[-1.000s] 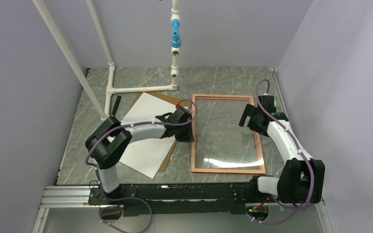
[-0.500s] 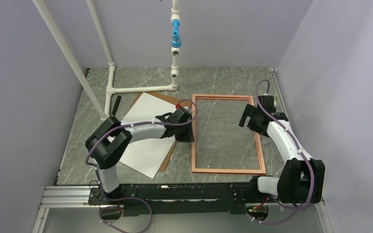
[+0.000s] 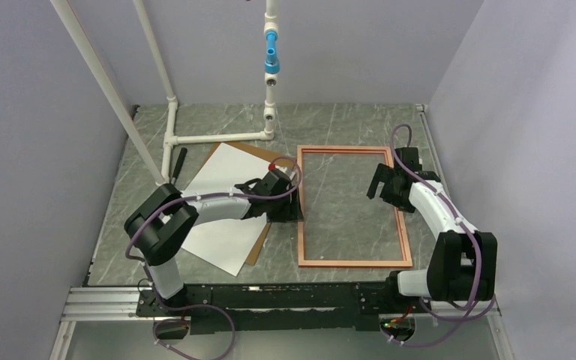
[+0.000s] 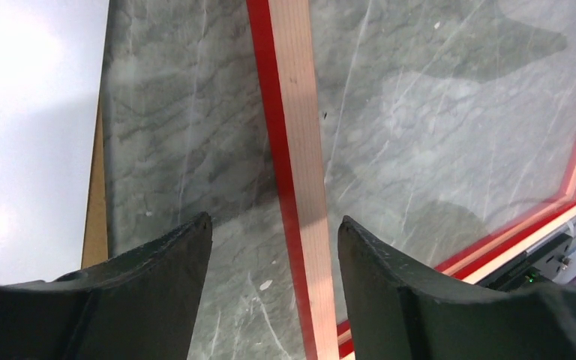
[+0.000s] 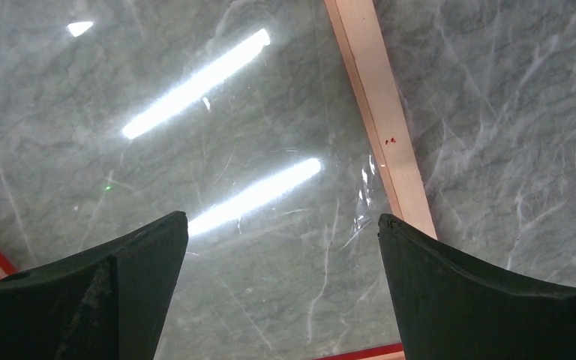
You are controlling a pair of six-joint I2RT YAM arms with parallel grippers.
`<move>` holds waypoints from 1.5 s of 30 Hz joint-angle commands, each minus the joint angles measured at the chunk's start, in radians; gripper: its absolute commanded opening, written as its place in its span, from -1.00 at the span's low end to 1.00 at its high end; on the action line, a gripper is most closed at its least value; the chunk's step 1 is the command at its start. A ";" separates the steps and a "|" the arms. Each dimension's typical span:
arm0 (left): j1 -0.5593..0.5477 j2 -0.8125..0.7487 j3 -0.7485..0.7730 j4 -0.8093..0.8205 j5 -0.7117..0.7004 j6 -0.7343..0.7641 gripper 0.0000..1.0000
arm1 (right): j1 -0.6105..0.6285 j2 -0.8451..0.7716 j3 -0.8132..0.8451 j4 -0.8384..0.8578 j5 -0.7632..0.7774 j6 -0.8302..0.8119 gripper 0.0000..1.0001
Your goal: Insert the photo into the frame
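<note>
- Straddling the left rail of the frame, the left gripper stands parted and holds nothing.
- The right gripper is spread wide and empty over the one pane.
- The one frame lies flat, wood face up.
- One photo lies white-up on one backing board, beside the frame.
- Likely next: pinching the frame's left rail.

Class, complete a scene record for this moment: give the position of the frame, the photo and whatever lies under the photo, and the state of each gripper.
frame: lying flat, pale wood face up, right of centre
photo: white face up, left of the frame, not in it
backing board: brown, under the photo
left gripper: open, over the frame's left rail
right gripper: open wide, over the frame's right rail
</note>
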 commanded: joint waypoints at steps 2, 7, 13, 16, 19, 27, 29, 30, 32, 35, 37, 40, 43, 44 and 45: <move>0.023 -0.068 -0.084 0.094 0.070 -0.009 0.39 | -0.005 0.054 0.027 0.045 0.015 0.019 0.99; 0.065 -0.129 -0.184 0.237 0.133 -0.046 0.49 | -0.046 0.112 0.050 0.055 0.016 0.018 0.99; 0.101 -0.207 -0.281 0.333 0.146 -0.064 0.62 | -0.127 0.205 0.072 0.095 -0.059 0.014 0.99; 0.111 -0.235 -0.306 0.346 0.138 -0.059 0.67 | -0.157 0.261 0.090 0.109 -0.095 -0.005 0.99; 0.119 -0.243 -0.312 0.342 0.136 -0.055 0.68 | -0.159 0.302 0.097 0.129 -0.192 -0.036 0.99; 0.122 -0.241 -0.312 0.332 0.130 -0.051 0.67 | -0.127 0.355 0.070 0.171 -0.392 -0.077 0.99; 0.123 -0.240 -0.312 0.328 0.126 -0.048 0.67 | -0.096 0.350 0.063 0.171 -0.386 -0.083 0.99; 0.123 -0.239 -0.311 0.325 0.122 -0.047 0.67 | -0.081 0.346 0.063 0.165 -0.373 -0.084 0.99; 0.122 -0.233 -0.307 0.316 0.118 -0.042 0.68 | -0.056 0.328 0.073 0.147 -0.297 -0.082 0.99; 0.123 -0.217 -0.299 0.298 0.112 -0.039 0.67 | -0.042 0.292 0.088 0.114 -0.196 -0.066 0.99; 0.123 -0.207 -0.293 0.288 0.104 -0.035 0.67 | -0.041 0.256 0.089 0.098 -0.146 -0.051 0.99; 0.123 -0.197 -0.279 0.249 0.081 -0.021 0.66 | -0.039 0.200 0.084 0.080 -0.103 -0.034 0.99; 0.123 -0.184 -0.257 0.198 0.047 0.006 0.64 | -0.028 0.159 0.077 0.068 -0.082 -0.027 0.99; 0.123 -0.177 -0.252 0.187 0.039 0.012 0.63 | -0.021 0.148 0.075 0.063 -0.082 -0.025 0.99; 0.123 -0.171 -0.247 0.180 0.035 0.017 0.61 | -0.015 0.140 0.074 0.061 -0.084 -0.022 0.99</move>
